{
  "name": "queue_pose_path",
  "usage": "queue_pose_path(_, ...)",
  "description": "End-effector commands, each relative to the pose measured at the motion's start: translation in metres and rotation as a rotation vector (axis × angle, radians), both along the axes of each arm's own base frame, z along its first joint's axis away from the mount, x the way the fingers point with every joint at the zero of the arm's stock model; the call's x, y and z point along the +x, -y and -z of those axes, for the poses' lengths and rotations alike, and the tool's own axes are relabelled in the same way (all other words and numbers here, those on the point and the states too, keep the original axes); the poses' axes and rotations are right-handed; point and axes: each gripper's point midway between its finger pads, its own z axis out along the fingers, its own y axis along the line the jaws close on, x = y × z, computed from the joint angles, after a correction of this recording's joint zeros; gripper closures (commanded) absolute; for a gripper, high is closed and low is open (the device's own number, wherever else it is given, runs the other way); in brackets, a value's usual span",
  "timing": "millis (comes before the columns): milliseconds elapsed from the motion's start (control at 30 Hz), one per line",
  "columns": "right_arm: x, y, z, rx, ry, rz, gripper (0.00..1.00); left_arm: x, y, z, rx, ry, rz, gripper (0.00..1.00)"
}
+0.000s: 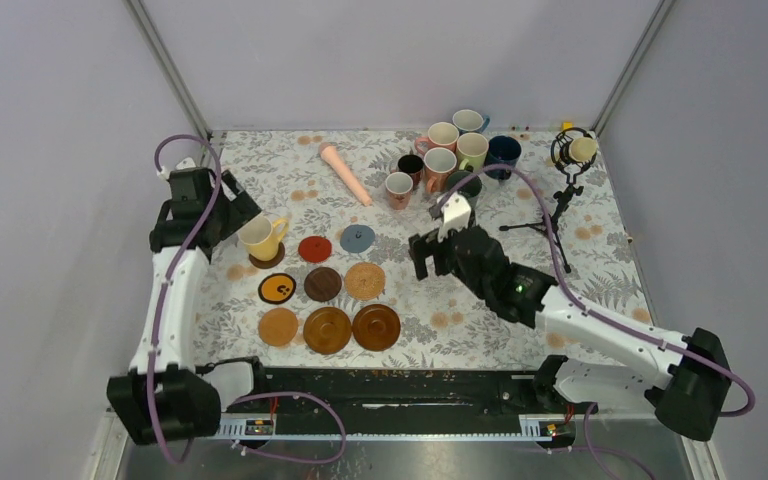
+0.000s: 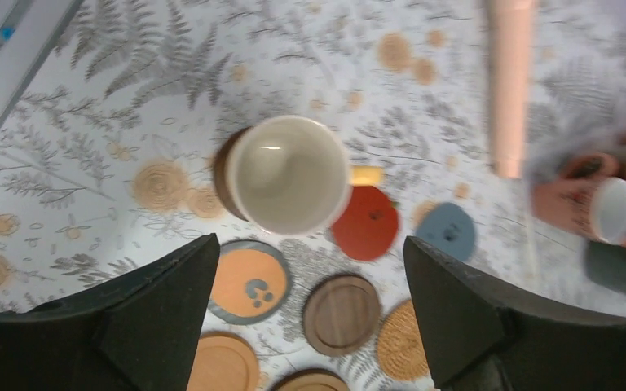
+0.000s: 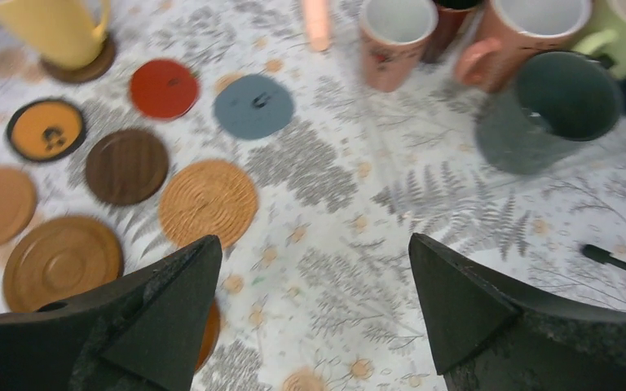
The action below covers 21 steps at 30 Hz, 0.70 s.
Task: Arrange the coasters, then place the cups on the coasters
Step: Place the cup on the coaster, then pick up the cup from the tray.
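Wide-spread and empty, the left gripper [image 2: 310, 240] hovered above the yellow cup [image 2: 289, 173], which sat on a dark brown coaster [image 1: 268, 259] beside eight bare coasters [image 1: 322, 285], while the right gripper [image 3: 314, 239] hung open over the tablecloth [image 3: 424, 212], short of the other cups [image 1: 450, 155] clustered at the far edge.

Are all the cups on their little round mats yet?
Not yet. Done: nine thin round coasters lie in three rows, and the yellow ceramic mug sits on the dark brown corner coaster. In hand: nothing; the left gripper hangs open over that mug, the right gripper is open. Left: the cluster of other mugs at the far edge.
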Motion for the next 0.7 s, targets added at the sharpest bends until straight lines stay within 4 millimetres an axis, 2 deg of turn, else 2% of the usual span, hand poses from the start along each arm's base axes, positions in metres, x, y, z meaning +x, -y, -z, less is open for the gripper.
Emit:
queue_pose_path(0, 0.037, 0.018, -0.008, -0.008, -0.061, 0.117, 0.11, -0.010, 0.034, -0.047, -0.027, 0.166, 0.144, 0.09)
queue_pose_path(100, 0.068, 0.032, -0.005, -0.067, -0.088, 0.179, 0.26, -0.025, 0.046, -0.048, -0.029, 0.181, 0.199, 0.04)
queue_pose_path(133, 0.079, 0.037, 0.002, -0.091, -0.109, 0.203, 0.33, -0.029, 0.052, -0.047, -0.033, 0.189, 0.222, 0.02)
queue_pose_path(200, 0.102, 0.049, 0.009, -0.086, -0.149, 0.283, 0.39, -0.037, 0.062, -0.044, -0.040, 0.209, 0.257, 0.01)
queue_pose_path(267, 0.126, 0.066, 0.019, -0.051, -0.206, 0.408, 0.40, -0.045, 0.070, -0.036, -0.052, 0.222, 0.290, 0.01)
queue_pose_path(333, 0.151, 0.084, 0.026, -0.011, -0.259, 0.538, 0.41, -0.054, 0.070, -0.027, -0.038, 0.231, 0.298, 0.01)
queue_pose_path(367, 0.157, 0.090, 0.037, -0.006, -0.297, 0.586, 0.41, -0.058, 0.067, -0.022, -0.019, 0.227, 0.288, 0.01)
queue_pose_path(400, 0.166, 0.094, 0.038, 0.019, -0.316, 0.628, 0.41, -0.062, 0.069, -0.018, -0.003, 0.228, 0.298, 0.01)
queue_pose_path(567, 0.192, 0.120, 0.056, 0.102, -0.350, 0.861, 0.42, -0.067, 0.072, -0.027, 0.067, 0.241, 0.310, 0.01)
queue_pose_path(667, 0.204, 0.121, 0.058, 0.152, -0.346, 0.927, 0.42, -0.068, 0.078, -0.027, 0.069, 0.233, 0.335, 0.01)
